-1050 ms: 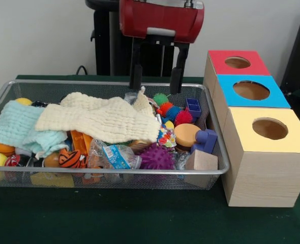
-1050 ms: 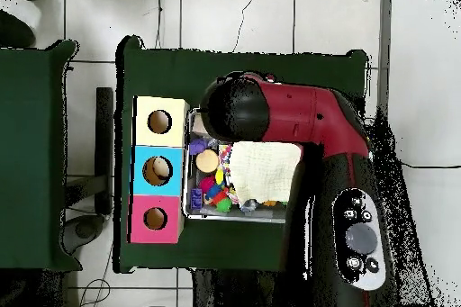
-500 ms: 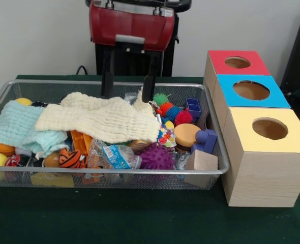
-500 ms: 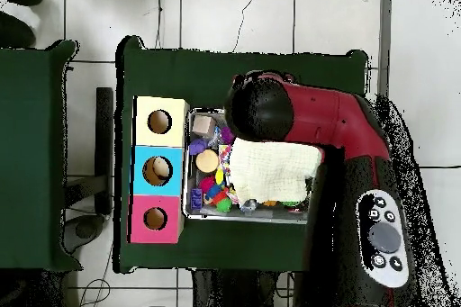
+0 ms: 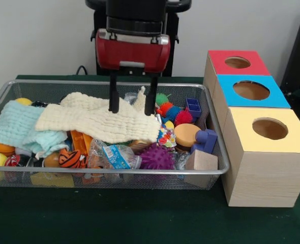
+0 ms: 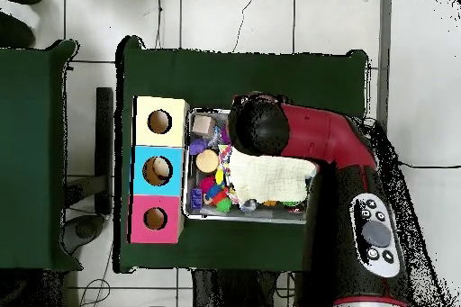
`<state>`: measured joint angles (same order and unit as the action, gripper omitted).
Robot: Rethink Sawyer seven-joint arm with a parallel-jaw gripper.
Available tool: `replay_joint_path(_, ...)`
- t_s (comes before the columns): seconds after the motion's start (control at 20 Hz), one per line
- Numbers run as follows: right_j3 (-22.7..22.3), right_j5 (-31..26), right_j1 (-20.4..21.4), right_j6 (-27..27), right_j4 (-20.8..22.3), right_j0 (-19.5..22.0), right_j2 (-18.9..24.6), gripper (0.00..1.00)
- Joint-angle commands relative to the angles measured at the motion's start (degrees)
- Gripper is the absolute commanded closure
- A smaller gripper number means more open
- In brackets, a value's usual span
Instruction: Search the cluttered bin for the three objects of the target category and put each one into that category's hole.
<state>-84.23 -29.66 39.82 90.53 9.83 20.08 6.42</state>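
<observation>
Two spread fingers of the tool (image 5: 131,109) over the cream cloth (image 5: 96,122) show only from the front.

Green-covered bench (image 5: 140,223) carries a wire mesh bin (image 5: 211,152) and, beside it, three hole-topped wooden boxes (image 5: 264,173).

Cream cloth (image 5: 99,122), mint cloth (image 5: 15,127), purple spiky ball (image 5: 156,157), red, blue, yellow box tops (image 5: 249,90).

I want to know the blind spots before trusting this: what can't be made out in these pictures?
- Front view: whatever lies under the cream muslin cloth and the pale green cloth.
- Overhead view: the red and black arm covers much of the wire mesh bin.
- Front view: inside the three box holes, such as the yellow box.
</observation>
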Motion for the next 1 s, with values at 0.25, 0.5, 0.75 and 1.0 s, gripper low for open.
replay_joint_path(0.25, -13.7, 10.84, -2.64, 16.68, -3.96, -2.58, 0.11, 0.0)
replay_joint_path(0.5, -15.16, 10.03, -0.64, 16.63, -6.5, -4.41, -2.41, 0.0)
replay_joint_path(0.75, -17.95, 8.63, 0.99, 15.18, -8.85, -3.47, -2.61, 0.0)
replay_joint_path(1.0, -20.07, 7.67, 3.0, 13.31, -10.03, -2.4, -2.74, 0.0)
